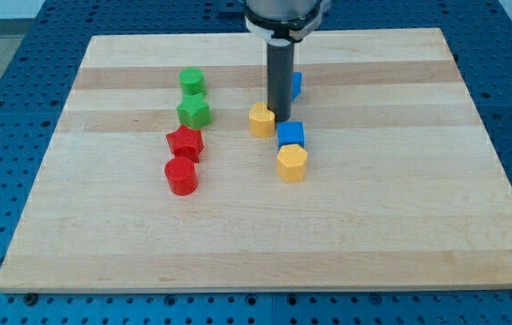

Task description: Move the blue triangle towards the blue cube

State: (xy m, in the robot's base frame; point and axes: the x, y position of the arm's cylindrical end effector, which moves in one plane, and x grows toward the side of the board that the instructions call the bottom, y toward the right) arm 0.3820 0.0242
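Note:
The blue triangle sits near the view's top centre, mostly hidden behind my dark rod. The blue cube lies below it, touching a yellow hexagonal block on its lower side. My tip rests on the board between the blue triangle and the blue cube, just right of a yellow block and just above the cube's top left corner.
A green cylinder and a green block stand at the view's left of centre, with a red star-shaped block and a red cylinder below them. The wooden board lies on a blue perforated table.

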